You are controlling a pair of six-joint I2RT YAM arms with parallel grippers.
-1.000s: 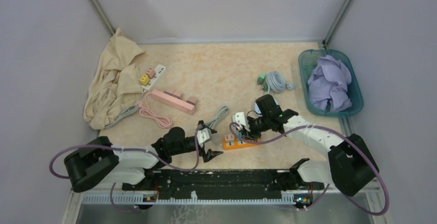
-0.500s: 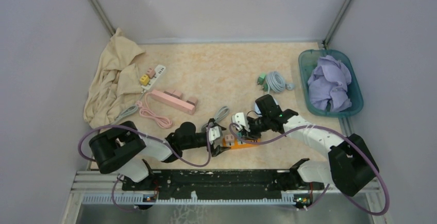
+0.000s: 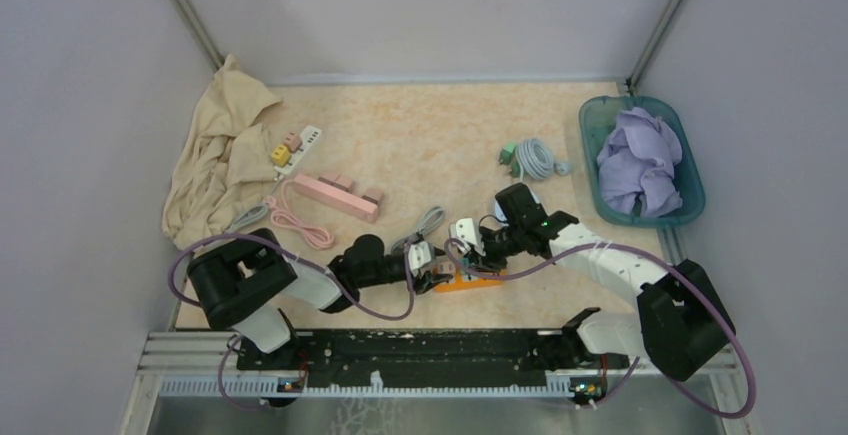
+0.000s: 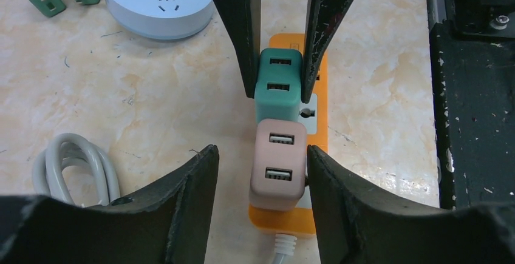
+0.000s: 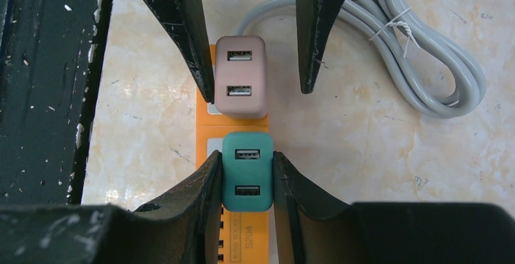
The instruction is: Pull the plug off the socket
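1. Right claw (image 5: pixel 247 161), right wrist view: closed tight on green plug (image 5: pixel 246 179), which is seated in orange strip (image 5: pixel 203 130); pink plug (image 5: pixel 240 85) at 12 o'clock.
2. Left wrist view: left claw (image 4: pixel 261 155) is half-open and straddles pink plug, unclamped, with a gap at 9 o'clock.
3. Top view: orange strip lies at 6 o'clock on table (image 3: pixel 430 145).

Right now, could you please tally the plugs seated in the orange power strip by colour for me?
teal plug: 1
pink plug: 1
Total on the orange power strip: 2
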